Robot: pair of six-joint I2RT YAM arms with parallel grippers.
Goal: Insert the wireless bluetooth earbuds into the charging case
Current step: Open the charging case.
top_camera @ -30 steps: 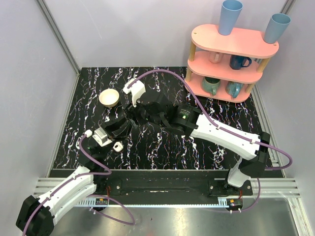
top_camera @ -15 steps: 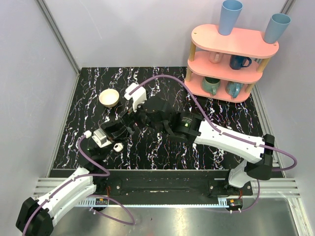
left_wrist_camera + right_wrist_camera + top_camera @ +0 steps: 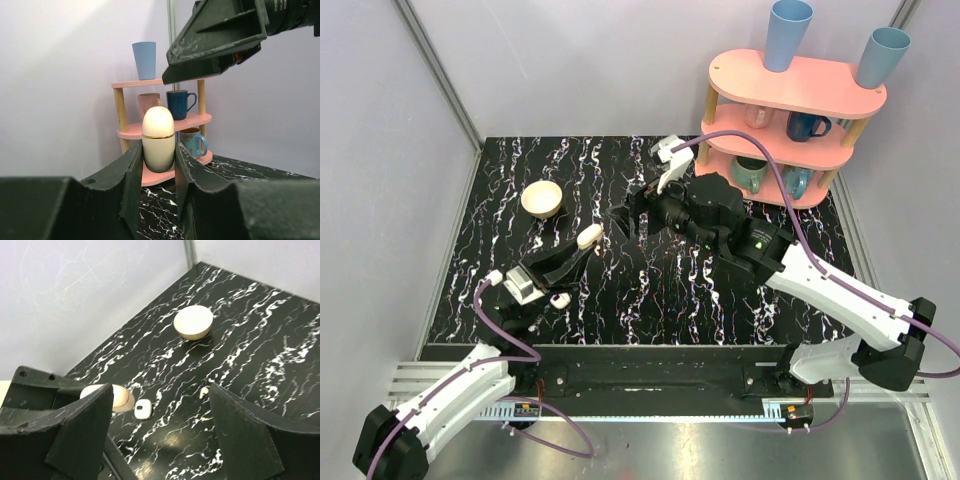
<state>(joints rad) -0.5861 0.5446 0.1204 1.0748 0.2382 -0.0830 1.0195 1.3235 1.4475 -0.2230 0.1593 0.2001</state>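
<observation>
My left gripper [image 3: 582, 246] is shut on the charging case [image 3: 589, 237], a cream egg-shaped capsule with a gold band. The case stands upright between the pads [image 3: 158, 140] with its lid closed. One tiny white earbud [image 3: 204, 390] lies on the black marble table [image 3: 260, 335], past the right gripper's open jaws. My right gripper [image 3: 630, 214] hangs open and empty to the right of the case, above the table. In the left wrist view the right gripper [image 3: 220, 35] sits high and right of the case. The case [image 3: 107, 397] also shows at the lower left of the right wrist view.
A small white rounded-square piece with a dark centre [image 3: 558, 299] lies by the left gripper. A cream bowl [image 3: 542, 198] sits at the back left. A pink three-tier shelf [image 3: 790, 110] with mugs and blue cups stands at the back right.
My right gripper has opened and drawn back to the right, away from the left gripper. The case now shows uncovered in the left gripper, which stays shut.
</observation>
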